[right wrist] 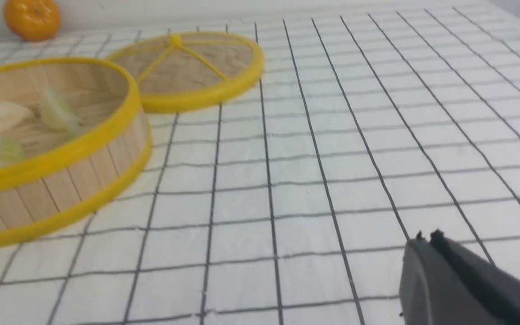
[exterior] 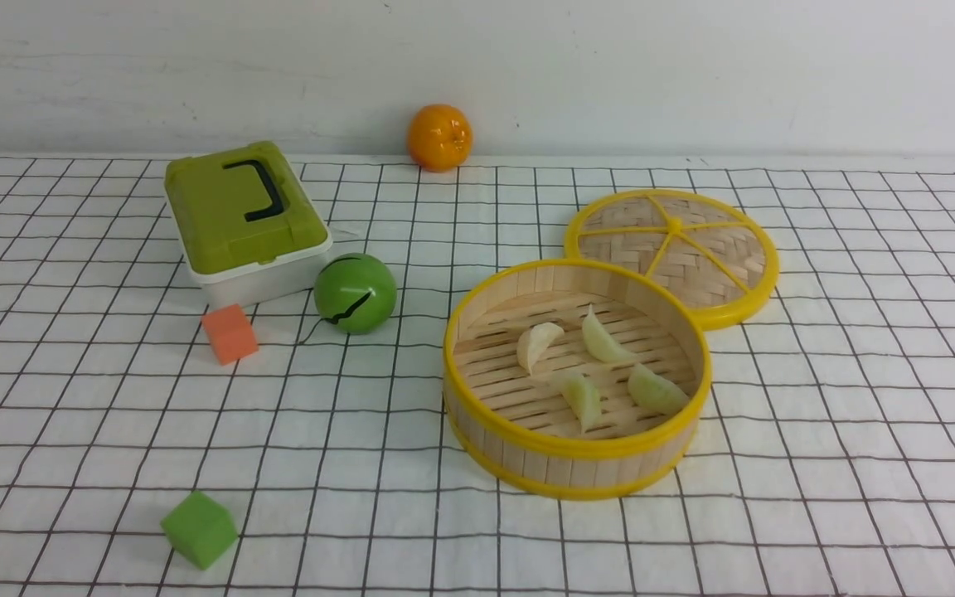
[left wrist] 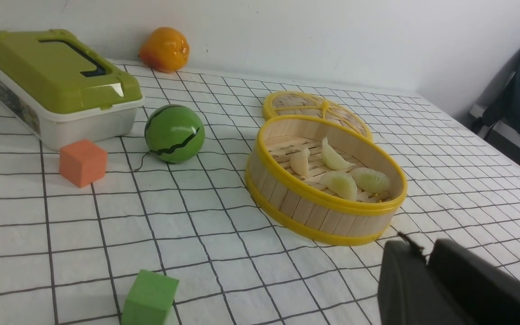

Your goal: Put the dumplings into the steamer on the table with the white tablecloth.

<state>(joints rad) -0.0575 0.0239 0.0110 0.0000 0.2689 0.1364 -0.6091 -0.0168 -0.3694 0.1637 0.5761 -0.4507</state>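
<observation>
Dumplings (exterior: 589, 369) all four inside steamer (exterior: 574, 460) in front view, wrist views alone show both jaws, clenched, empty.

Green box (exterior: 244, 217), orange (exterior: 439, 137), melon ball (exterior: 355, 293), orange cube (exterior: 230, 333), green cube (exterior: 199, 529), lid (exterior: 672, 253).

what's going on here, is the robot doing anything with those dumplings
Nothing is being handled right now. All four pale crescent-shaped toy dumplings already lie on the slatted floor of the round bamboo steamer with yellow rims, which sits on the white grid-lined tablecloth. Its flat woven lid lies just behind it. Both arms are pulled back: the left gripper and right gripper look shut and empty, clear of the steamer.
</observation>
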